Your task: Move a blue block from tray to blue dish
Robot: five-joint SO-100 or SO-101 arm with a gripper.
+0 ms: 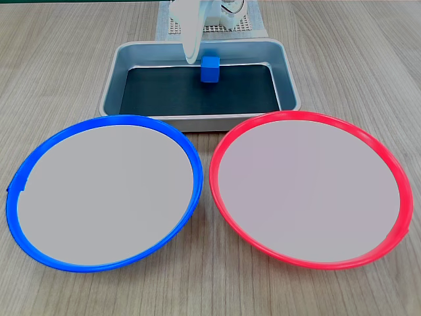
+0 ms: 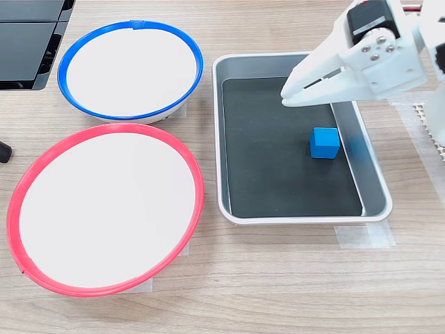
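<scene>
The blue block (image 1: pixel 210 69) (image 2: pixel 325 142) sits on the black base of the tray (image 1: pixel 164 89) (image 2: pixel 278 167), close to the wall on the arm's side. My white gripper (image 1: pixel 191 59) (image 2: pixel 285 97) hangs above the tray. Its two fingers meet at the tips and hold nothing. The tips are apart from the block, to its left in the first exterior view and up-left of it in the second exterior view. The blue dish (image 1: pixel 105 191) (image 2: pixel 128 69) lies bare beside the tray.
A red-rimmed plate (image 1: pixel 309 187) (image 2: pixel 104 209) of the same size lies next to the blue dish. Black equipment (image 2: pixel 28 42) stands at the second exterior view's upper left. The arm's base rests on a white mesh mat (image 1: pixel 243 26) behind the tray.
</scene>
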